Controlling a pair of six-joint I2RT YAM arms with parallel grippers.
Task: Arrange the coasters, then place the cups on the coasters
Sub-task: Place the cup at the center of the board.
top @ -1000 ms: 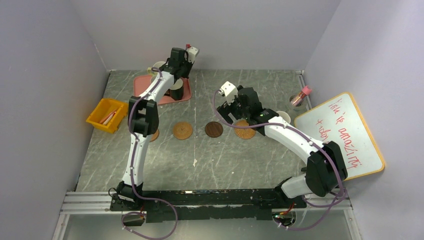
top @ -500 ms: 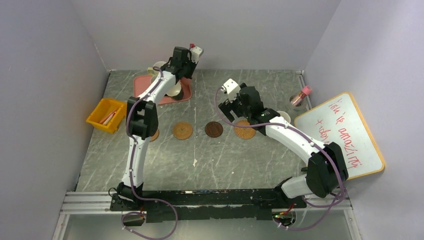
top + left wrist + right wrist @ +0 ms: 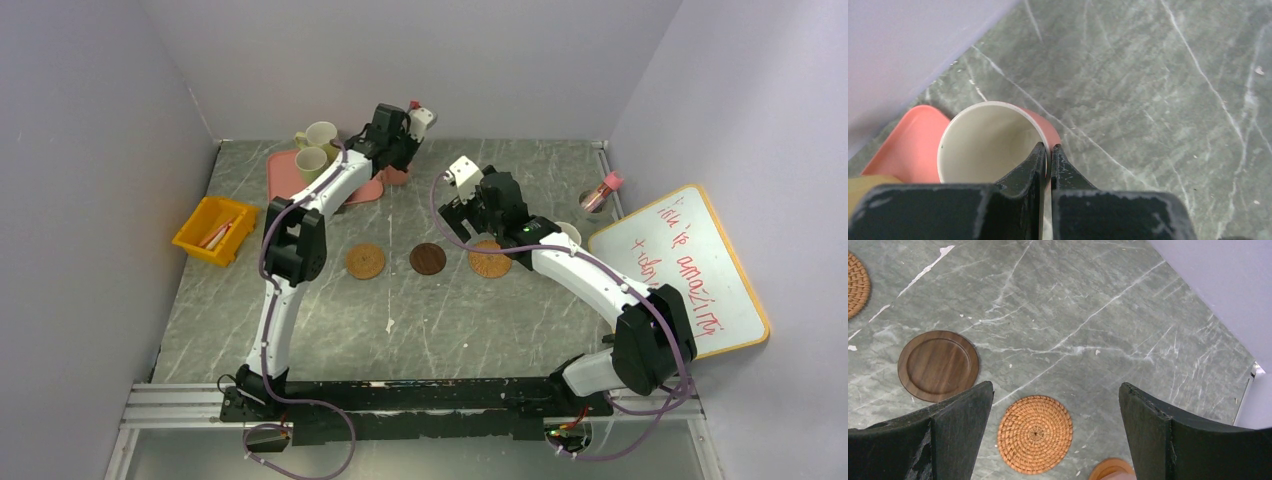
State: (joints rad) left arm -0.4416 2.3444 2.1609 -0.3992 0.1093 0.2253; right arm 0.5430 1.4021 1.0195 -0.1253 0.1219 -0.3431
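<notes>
The left tool is pinching the rim of a pink mug, with one finger inside its pale interior and one outside. The mug is showing over the right edge of the pink tray, near the back wall. Two yellow-green mugs are standing at the tray's far left.

The right tool is hanging wide open, holding nothing, above a woven coaster. A dark wooden coaster is lying near it on the tabletop, with another woven coaster beyond.
</notes>
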